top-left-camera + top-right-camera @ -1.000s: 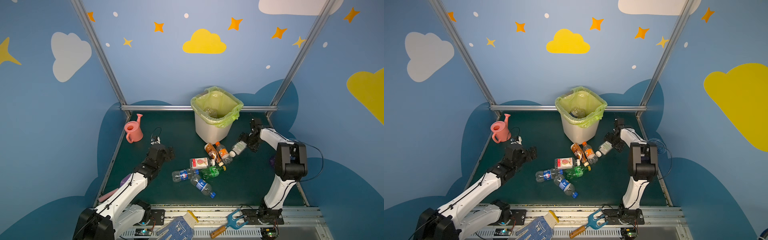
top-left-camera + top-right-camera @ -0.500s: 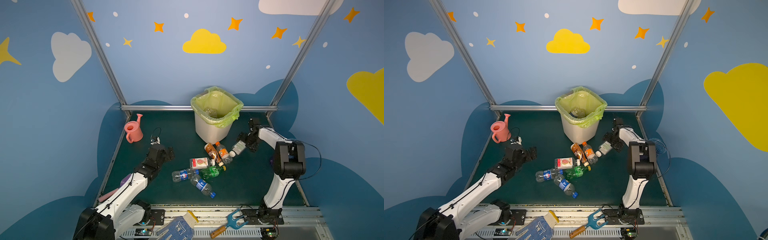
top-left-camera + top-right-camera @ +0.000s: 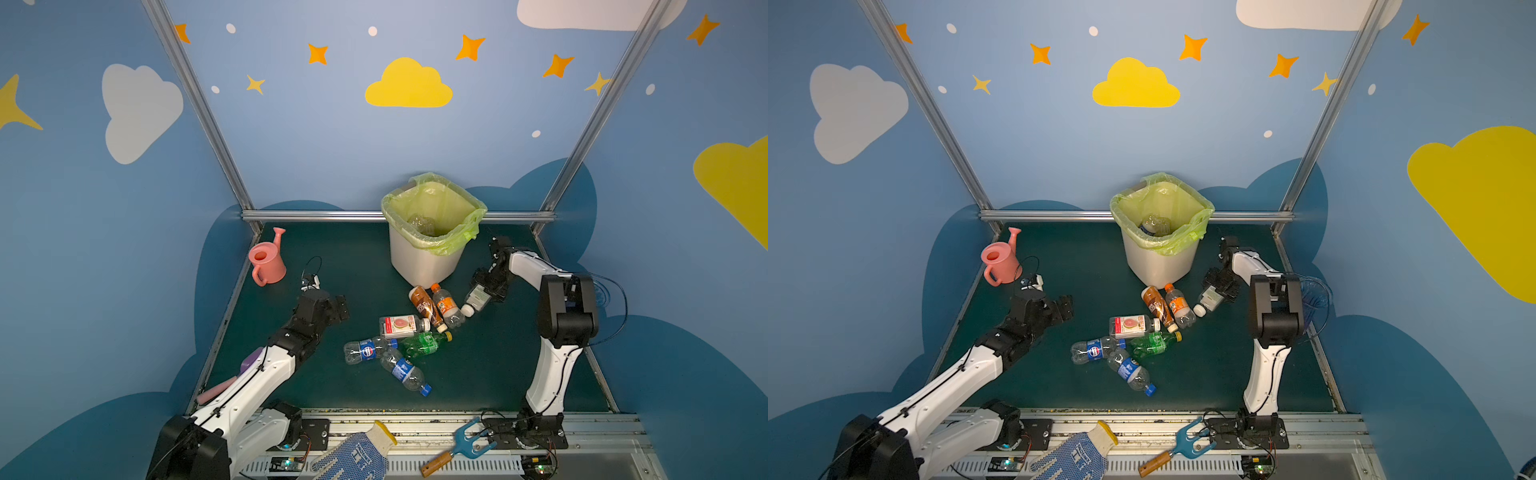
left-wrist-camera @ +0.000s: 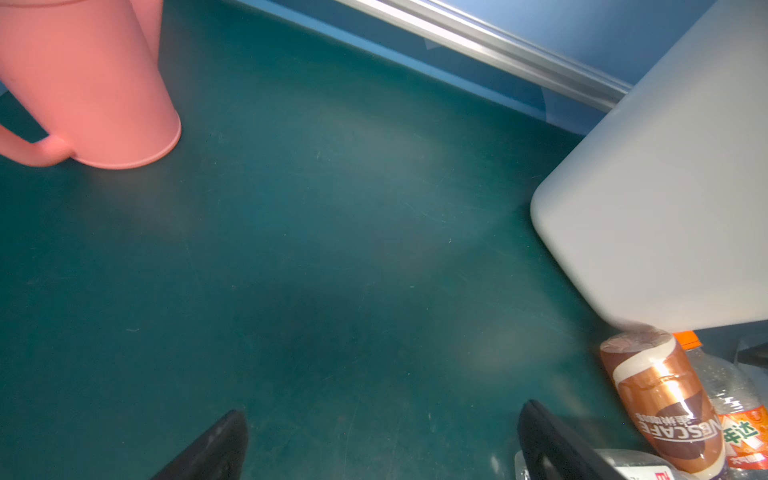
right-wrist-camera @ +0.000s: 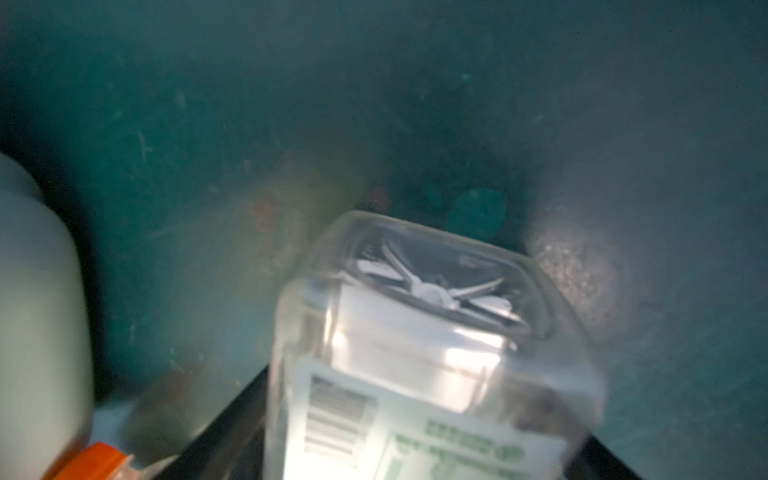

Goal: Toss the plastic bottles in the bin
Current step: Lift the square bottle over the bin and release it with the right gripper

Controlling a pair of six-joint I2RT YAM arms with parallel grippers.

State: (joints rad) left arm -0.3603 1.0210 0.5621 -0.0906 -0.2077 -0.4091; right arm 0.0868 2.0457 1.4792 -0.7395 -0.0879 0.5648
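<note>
The white bin (image 3: 428,259) (image 3: 1158,262), lined with a yellow-green bag, stands at the back with a clear bottle (image 3: 422,224) inside. Right of it, my right gripper (image 3: 484,291) (image 5: 415,436) is shut on a clear square bottle with a white-green label (image 3: 477,297) (image 3: 1209,298) (image 5: 424,332), which lies on the mat. Loose bottles lie mid-mat: brown (image 3: 426,307) (image 4: 660,399), orange-label (image 3: 446,305), red-white label (image 3: 401,326), green (image 3: 422,344), two blue-label (image 3: 365,350) (image 3: 403,370). My left gripper (image 3: 336,307) (image 4: 384,415) is open over bare mat left of them.
A pink watering can (image 3: 266,262) (image 4: 83,83) stands at the back left. A purple object (image 3: 249,361) lies under my left arm. A blue vase (image 3: 600,291) sits behind my right arm. A glove (image 3: 357,455) and a blue hand fork (image 3: 461,449) lie on the front rail.
My right gripper's fingers have closed in on the white-green label bottle. The left arm has shifted only slightly and stays open.
</note>
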